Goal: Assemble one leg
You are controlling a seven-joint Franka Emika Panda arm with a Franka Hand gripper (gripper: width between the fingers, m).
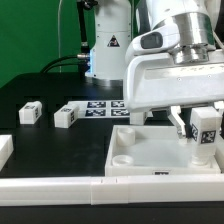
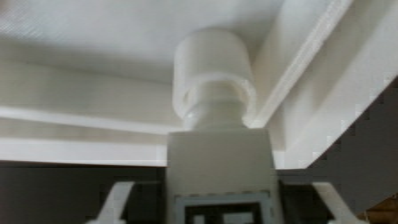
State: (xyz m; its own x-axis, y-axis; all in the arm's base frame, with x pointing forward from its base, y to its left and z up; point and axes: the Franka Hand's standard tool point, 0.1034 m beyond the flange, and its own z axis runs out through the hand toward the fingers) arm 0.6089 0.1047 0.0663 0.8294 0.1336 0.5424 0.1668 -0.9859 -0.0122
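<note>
Pincer tight around leg over white panel corner; loose legs well apart.

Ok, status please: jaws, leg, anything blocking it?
Jaws shut on leg. Leg upright over panel corner; seated or not, cannot tell. Spare legs off to exterior view's left, nothing blocking.

Leg over white panel corner

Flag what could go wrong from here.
The leg, held by the gripper, hangs at the white panel's corner; if its round tip comes down off-centre, it could jam or shove the panel. The fingers grip only the leg's tagged end, so it might tilt under pressure.
</note>
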